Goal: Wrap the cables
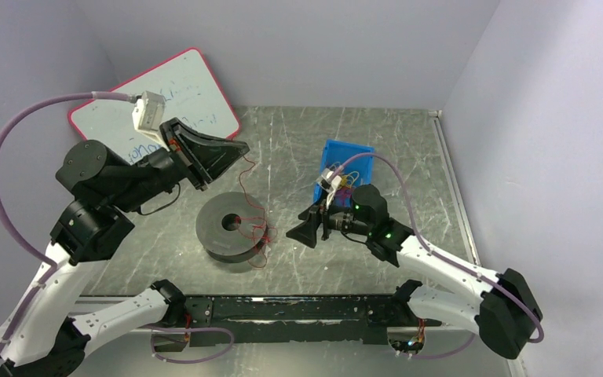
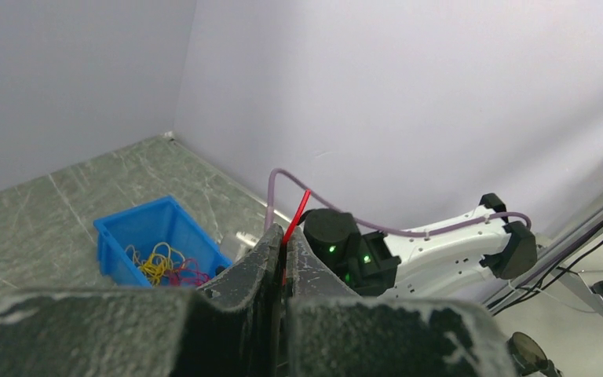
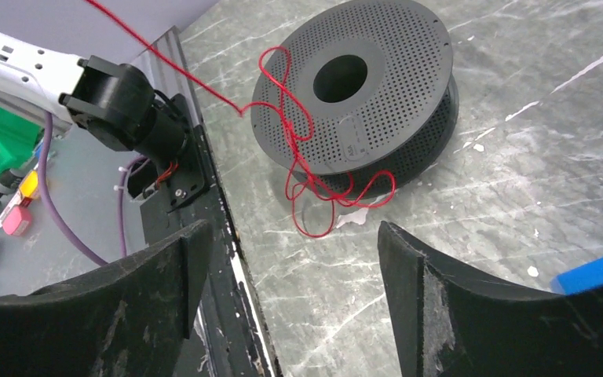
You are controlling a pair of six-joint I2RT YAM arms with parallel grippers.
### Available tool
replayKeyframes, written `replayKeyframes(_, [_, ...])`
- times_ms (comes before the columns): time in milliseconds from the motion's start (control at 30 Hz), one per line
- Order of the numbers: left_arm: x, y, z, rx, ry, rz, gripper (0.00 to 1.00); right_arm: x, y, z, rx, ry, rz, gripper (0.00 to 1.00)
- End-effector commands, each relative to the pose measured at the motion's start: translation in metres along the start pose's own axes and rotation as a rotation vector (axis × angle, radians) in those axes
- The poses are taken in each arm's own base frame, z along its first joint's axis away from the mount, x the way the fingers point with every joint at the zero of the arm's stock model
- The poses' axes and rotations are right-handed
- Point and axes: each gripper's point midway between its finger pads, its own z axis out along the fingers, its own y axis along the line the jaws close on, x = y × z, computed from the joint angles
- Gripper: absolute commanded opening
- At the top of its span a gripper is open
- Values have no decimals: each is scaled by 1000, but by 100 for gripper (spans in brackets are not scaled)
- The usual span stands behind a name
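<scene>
The cables are one thin red wire (image 1: 244, 179). It runs from my left gripper (image 1: 241, 148) down to loose kinked loops lying on and beside a black perforated spool (image 1: 228, 228) that lies flat mid-table. In the left wrist view my left gripper (image 2: 285, 238) is shut on the red wire (image 2: 299, 208), which sticks up from between the tips. My right gripper (image 1: 301, 232) hovers just right of the spool. The right wrist view shows this gripper (image 3: 292, 236) open and holding nothing, with the wire loops (image 3: 286, 118) draped over the spool (image 3: 396, 75) ahead of it.
A blue bin (image 1: 345, 151) holding a yellow and red wire tangle stands behind the right arm; its corner (image 3: 597, 275) shows beside the right finger. A whiteboard (image 1: 157, 102) leans at the back left. The black base rail (image 1: 298, 308) runs along the near table edge.
</scene>
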Motion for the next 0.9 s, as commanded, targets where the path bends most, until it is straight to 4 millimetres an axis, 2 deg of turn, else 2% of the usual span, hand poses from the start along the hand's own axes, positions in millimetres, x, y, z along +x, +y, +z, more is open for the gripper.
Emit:
replayKeyframes(0, [-22,-11,-8,2,-58,18,7,-7,6,12,-63,-55,-11,78])
replayKeyframes(200, [-25,-12,-8,2,-59,22,7,5,3,35,-91,-15,-10,70])
replayKeyframes(400, [-28,-12,-8,-2,-58,21,7,10,16,58,-165,19,-26,65])
replayKeyframes(867, [-34,-14,-11,-8,-73,27,7,18,36,86,-282,22,6,58])
